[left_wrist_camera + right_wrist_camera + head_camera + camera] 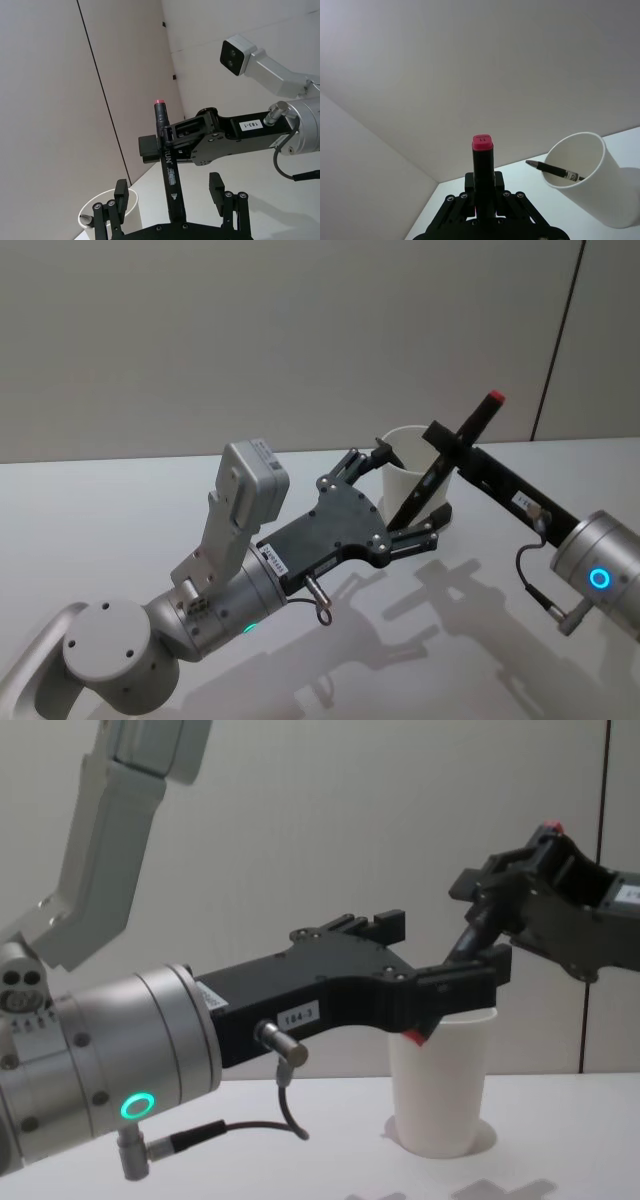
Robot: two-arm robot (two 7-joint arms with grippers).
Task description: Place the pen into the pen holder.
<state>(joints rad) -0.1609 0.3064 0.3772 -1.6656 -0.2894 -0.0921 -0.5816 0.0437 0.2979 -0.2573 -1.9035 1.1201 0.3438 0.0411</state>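
The pen (452, 452) is black with a red top end (482, 143). It hangs tilted, its lower end about level with the rim of the white pen holder (408, 472). My right gripper (450, 445) comes in from the right and is shut on the pen's upper half (161, 131). My left gripper (395, 498) reaches in from the lower left and stands open. Its two fingers (120, 192) straddle the pen's lower half (172, 190) without touching it. In the chest view the left gripper (440, 952) is level with the rim of the pen holder (440, 1080).
A second dark pen (555, 170) leans inside the pen holder (585, 175). The cup stands on a white table (120, 510) near a plain wall. A cable loop (322, 600) hangs under my left wrist.
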